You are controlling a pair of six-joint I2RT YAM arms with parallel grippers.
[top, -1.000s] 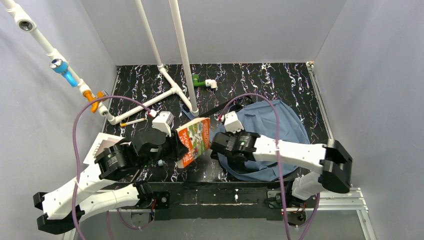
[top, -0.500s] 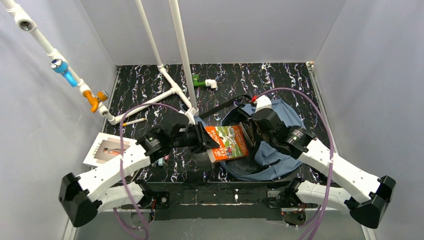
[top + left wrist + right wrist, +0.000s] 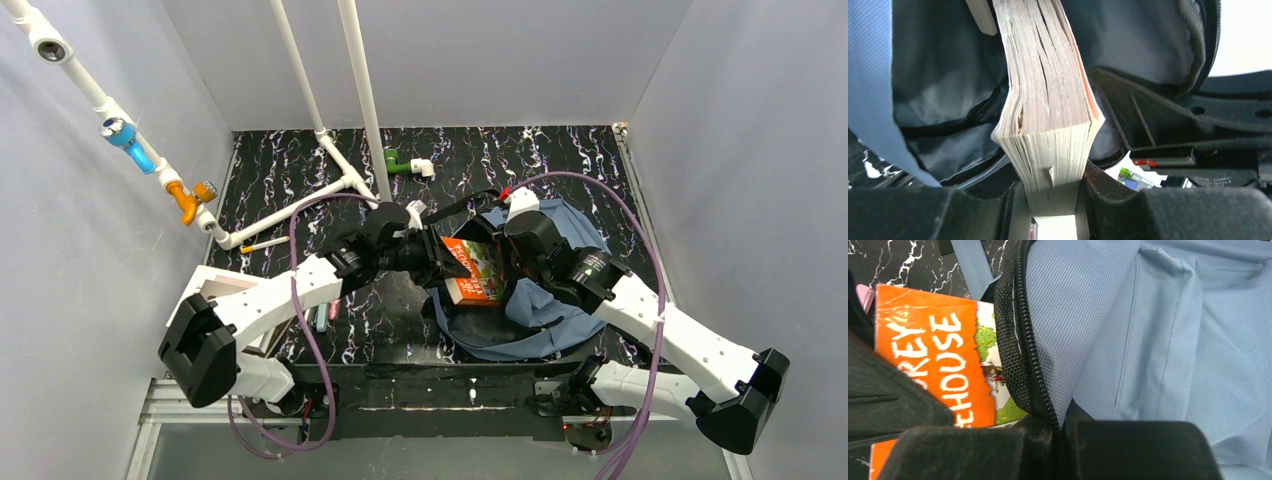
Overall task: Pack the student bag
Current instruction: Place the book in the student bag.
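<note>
Since 1 second ago the left arm (image 3: 300,285) has swung right across the bench (image 3: 560,160). It has carried the orange paperback (image 3: 474,268) from left of centre to the mouth of the student bag (image 3: 525,325). At the far left a white booklet (image 3: 203,280) lies half hidden under that arm. The left jaws clamp the paperback by 1 short end, with the page block pinched between them. Its free end points into the bag's dark lining.

The bag lies flat on the bench, right of centre and toward the near edge, with its mouth turned left. The right jaws are closed on the black zip rim (image 3: 1020,340) of that mouth and hold it up. The right arm (image 3: 650,320) reaches in from the near right.

By its folds the bag looks soft and limp. I judge the mouth would sag shut if let go, so the stiffer zip rim or the webbing is the place to hold it, not a loose panel. The paperback looks light and stiff enough to push in endwise, though its pages fan a little.
</note>
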